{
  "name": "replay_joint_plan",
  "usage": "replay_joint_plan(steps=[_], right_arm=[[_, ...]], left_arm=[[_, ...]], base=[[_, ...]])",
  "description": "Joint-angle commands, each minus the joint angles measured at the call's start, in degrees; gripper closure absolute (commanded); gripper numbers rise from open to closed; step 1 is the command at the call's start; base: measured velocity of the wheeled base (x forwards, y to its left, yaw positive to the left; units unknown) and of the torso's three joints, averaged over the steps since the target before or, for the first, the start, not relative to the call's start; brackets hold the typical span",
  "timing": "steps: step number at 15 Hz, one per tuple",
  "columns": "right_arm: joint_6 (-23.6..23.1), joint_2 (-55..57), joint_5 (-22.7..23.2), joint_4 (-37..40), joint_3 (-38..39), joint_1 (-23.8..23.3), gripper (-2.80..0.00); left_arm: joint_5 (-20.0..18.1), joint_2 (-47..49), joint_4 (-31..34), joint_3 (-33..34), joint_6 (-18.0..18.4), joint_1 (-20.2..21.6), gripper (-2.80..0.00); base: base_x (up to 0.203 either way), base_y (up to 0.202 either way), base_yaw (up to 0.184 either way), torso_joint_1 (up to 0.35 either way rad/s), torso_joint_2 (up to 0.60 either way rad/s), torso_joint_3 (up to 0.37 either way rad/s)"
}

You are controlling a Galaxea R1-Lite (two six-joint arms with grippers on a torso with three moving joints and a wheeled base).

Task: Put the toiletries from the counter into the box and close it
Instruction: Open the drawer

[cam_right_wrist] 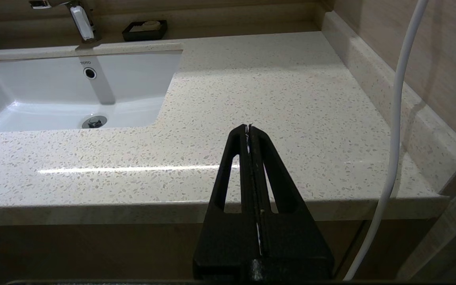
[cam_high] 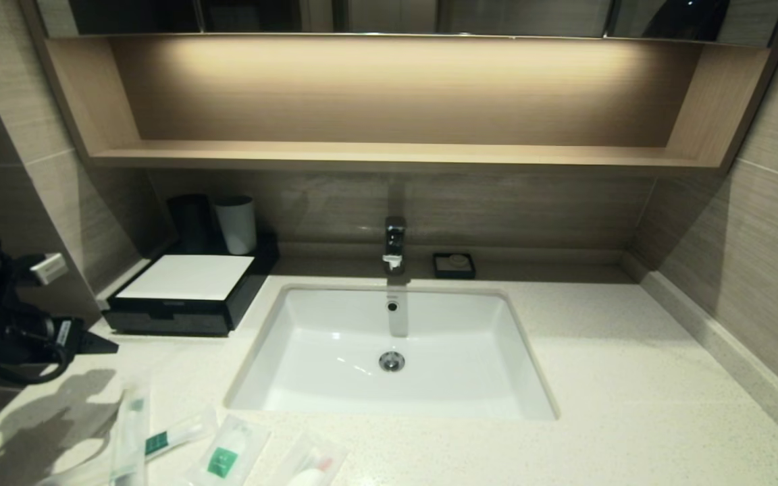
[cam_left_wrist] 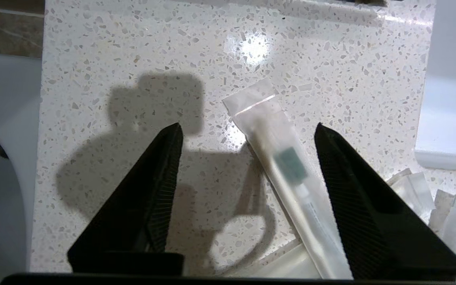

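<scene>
Toothbrush pack (cam_left_wrist: 291,178) lies on the counter, well below the left gripper's (cam_left_wrist: 247,130) parted, empty jaws. Right gripper (cam_right_wrist: 248,127) sits closed, empty, parked off the counter (cam_right_wrist: 283,99) edge.

A hotel-style bathroom: a white sink (cam_high: 396,351) with a tap (cam_high: 394,244) is set in a speckled counter (cam_high: 632,378), wrapped toiletries (cam_high: 227,453) lie at its front edge, tumblers (cam_high: 236,224) stand at its back-left corner.
</scene>
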Motion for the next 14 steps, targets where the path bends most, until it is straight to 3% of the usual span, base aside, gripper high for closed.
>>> replay_joint_plan(steps=[1, 9, 14], right_arm=[[0.0, 0.1, 0.0, -0.1, 0.0, 0.0, 0.00], [0.0, 0.1, 0.0, -0.1, 0.0, 0.0, 0.00], [0.0, 0.1, 0.0, 0.0, 0.0, 0.1, 0.00]], left_arm=[[-0.1, -0.4, -0.6, 0.5, -0.8, 0.1, 0.00], [1.0, 4.1, -8.2, -0.8, -3.2, -1.7, 0.00], [1.1, 7.2, -8.4, -3.7, -5.8, -3.9, 0.00]], base=[[0.000, 0.000, 0.000, 0.000, 0.00, 0.000], [0.000, 0.000, 0.000, 0.000, 0.00, 0.000], [0.000, 0.000, 0.000, 0.000, 0.00, 0.000]])
